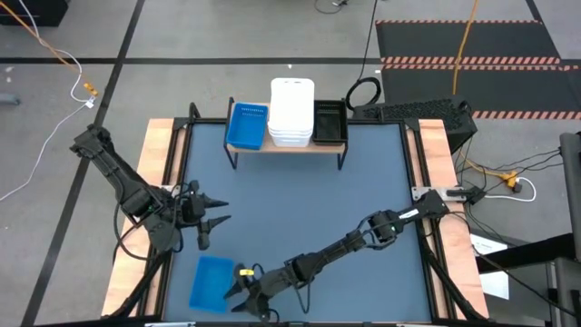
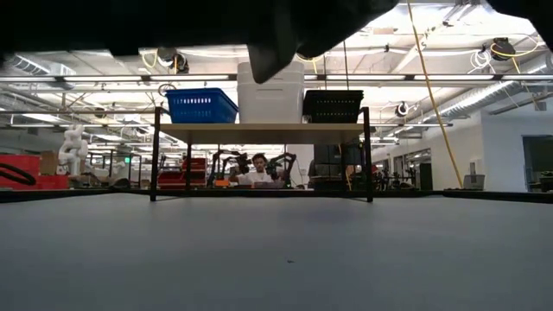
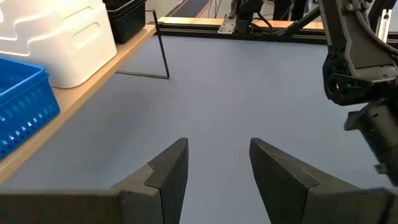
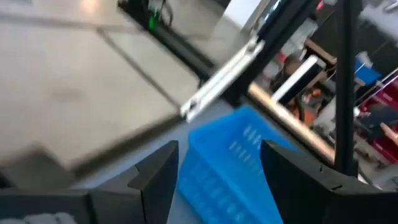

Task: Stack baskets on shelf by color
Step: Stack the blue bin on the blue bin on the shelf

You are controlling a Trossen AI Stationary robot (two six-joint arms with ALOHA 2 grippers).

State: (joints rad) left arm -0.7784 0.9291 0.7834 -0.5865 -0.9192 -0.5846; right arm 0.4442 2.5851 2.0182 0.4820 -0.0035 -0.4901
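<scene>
While our right tool (image 1: 238, 289) reaches, fingers apart, for the loose blue basket (image 1: 211, 282) at the table's (image 1: 300, 209) near edge, our left tool (image 1: 211, 224) waits spread nearby. We judge the task well along: the shelf (image 1: 286, 145) carries a blue basket (image 1: 246, 124), the white stack (image 1: 291, 111) and black baskets (image 1: 329, 121).

A dark-blue surface (image 1: 300, 200) with wooden edges is filling the middle. A bulky black object is standing behind its far right corner. A person (image 2: 257, 175) is sitting far behind in the room.
</scene>
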